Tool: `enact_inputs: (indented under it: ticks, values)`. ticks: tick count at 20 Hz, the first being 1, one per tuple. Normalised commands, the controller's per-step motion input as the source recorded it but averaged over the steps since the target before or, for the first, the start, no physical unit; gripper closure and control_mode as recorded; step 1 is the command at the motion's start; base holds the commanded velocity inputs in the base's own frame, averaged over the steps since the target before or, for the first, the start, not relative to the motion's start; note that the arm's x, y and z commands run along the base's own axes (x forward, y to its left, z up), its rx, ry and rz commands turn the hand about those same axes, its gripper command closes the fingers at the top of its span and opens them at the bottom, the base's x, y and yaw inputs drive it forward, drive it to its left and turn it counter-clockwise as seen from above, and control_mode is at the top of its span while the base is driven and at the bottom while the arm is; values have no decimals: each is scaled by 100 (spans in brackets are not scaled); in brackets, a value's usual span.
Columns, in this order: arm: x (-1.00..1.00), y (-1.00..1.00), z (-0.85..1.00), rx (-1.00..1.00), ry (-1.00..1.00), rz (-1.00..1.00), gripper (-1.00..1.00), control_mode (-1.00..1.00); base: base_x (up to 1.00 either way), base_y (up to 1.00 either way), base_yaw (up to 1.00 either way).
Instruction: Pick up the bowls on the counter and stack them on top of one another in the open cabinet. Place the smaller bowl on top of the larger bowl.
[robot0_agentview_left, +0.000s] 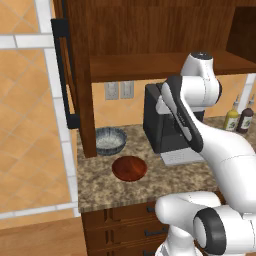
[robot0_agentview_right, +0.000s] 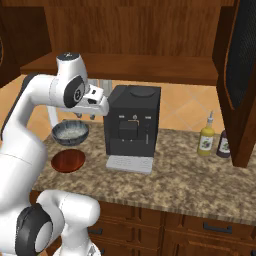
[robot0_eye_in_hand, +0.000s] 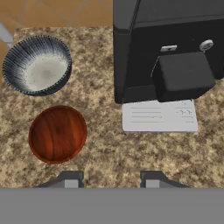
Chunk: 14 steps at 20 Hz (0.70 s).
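Counter (robot0_eye_in_hand: 109, 166): granite; I see both bowls left of the coffee machine (robot0_eye_in_hand: 168, 57).
Fingers (robot0_eye_in_hand: 109, 183): spread, empty.
Larger bowl (robot0_eye_in_hand: 37, 65): ahead-left of the fingers, beyond the smaller bowl (robot0_eye_in_hand: 57, 134).

Coffee machine (robot0_eye_in_hand: 168, 57): top cut off by hand view's edge. Bottles (robot0_agentview_left: 238, 117): labels too small to be read; partly hidden by the arm.

On the granite counter (robot0_agentview_left: 100, 187), the grey-blue bowl (robot0_agentview_left: 110, 140) sits far left beside the cabinet's side panel (robot0_agentview_left: 82, 75). The reddish-brown bowl (robot0_agentview_left: 129, 168) lies nearer, just apart. A black coffee machine (robot0_agentview_left: 160, 127) stands right, partly behind the white arm (robot0_agentview_left: 200, 115).
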Motion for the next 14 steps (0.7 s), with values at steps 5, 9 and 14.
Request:
enact_inputs:
  ticks: [5, 9, 14]
  values:
    - [-21, 21, -8, -1, -1, 2, -100, -100, 0, 0, 0]
    - [-44, 100, -39, -7, 3, 15, -100, -100, 0, 0, 0]
    - [-34, 100, -69, -20, 9, 25, -100, -100, 0, 0, 0]
